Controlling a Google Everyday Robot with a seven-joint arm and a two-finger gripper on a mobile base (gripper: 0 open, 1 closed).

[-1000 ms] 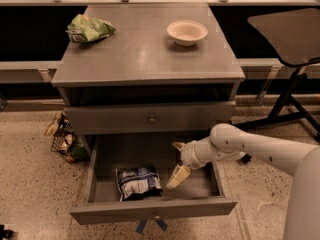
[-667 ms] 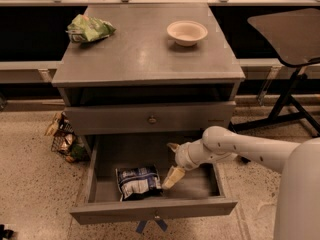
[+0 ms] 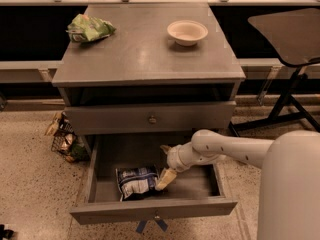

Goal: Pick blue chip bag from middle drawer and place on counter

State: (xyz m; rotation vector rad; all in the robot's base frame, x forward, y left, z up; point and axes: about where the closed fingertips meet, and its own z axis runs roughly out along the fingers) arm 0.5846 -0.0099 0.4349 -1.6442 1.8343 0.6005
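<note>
White hand (image 3: 165,163), fingers apart, just beside dark blue foil chip bag (image 3: 136,180) in open grey drawer (image 3: 150,211). Risk: edge-only pinch, foil slips.

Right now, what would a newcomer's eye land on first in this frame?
First comes the open drawer near the floor, with a blue chip bag lying at its front left. The white arm reaches in from the right, its gripper at the bag's right edge, jaws apart. Up on the counter sit a green snack bag at back left and a pale bowl at back right.
</note>
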